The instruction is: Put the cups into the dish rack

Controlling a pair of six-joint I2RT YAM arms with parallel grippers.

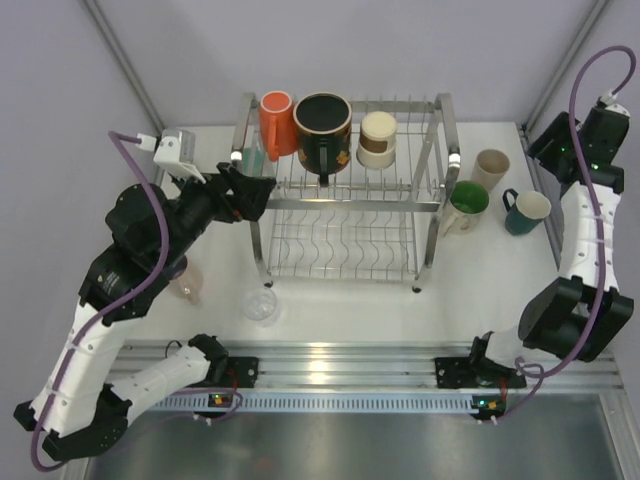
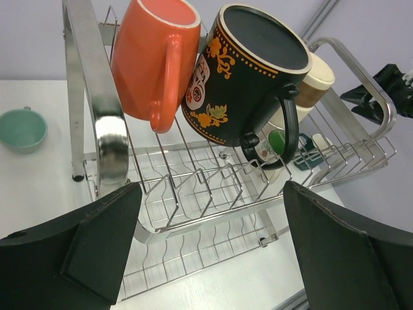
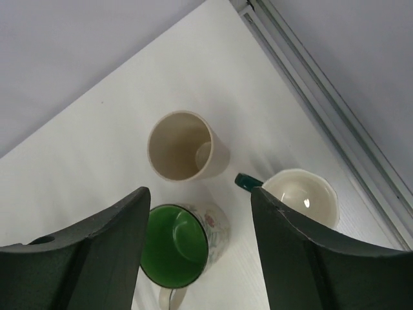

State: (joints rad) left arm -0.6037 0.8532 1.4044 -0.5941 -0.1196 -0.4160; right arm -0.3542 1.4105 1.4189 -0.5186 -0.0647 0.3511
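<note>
Table [image 1: 340,300]: white, carries everything.
Dish rack [image 1: 350,204]: two-tier chrome wire, mid-table, toward the far edge.
- Lower tier has no cups.
- Upper tier holds three cups in a row at the far side.

Left arm: reaches in from the left, elbow raised. The left hand [image 1: 262,192] is at the rack's front-left post, level with the upper tier. Fingers spread wide, gripping nothing. The wrist view looks across the upper tier at the mugs.
Right arm: folded up along the right table edge. The right hand [image 3: 200,194] points left and slantingly down toward the cups beside the rack. Fingers apart, nothing held.

Cups in the rack, left to right:
- orange mug [image 1: 277,122], tilted, leaning on the next
- black patterned mug [image 2: 248,71], orange floral print plus a pale panel; print not legible
- brown-cream paper cup [image 1: 378,138]

Cups on the table:
- Right of the rack, all upright: tall beige cup [image 3: 186,145], green-lined mug [image 3: 181,245] with a floral outside, and teal mug [image 1: 525,210] with a cream inside.
- Left of the rack: small teal cup [image 2: 22,129].
- Near the rack's front-left foot: clear cup [image 1: 260,303].
- Partly under the left arm: pink cup [image 1: 186,282].
</note>
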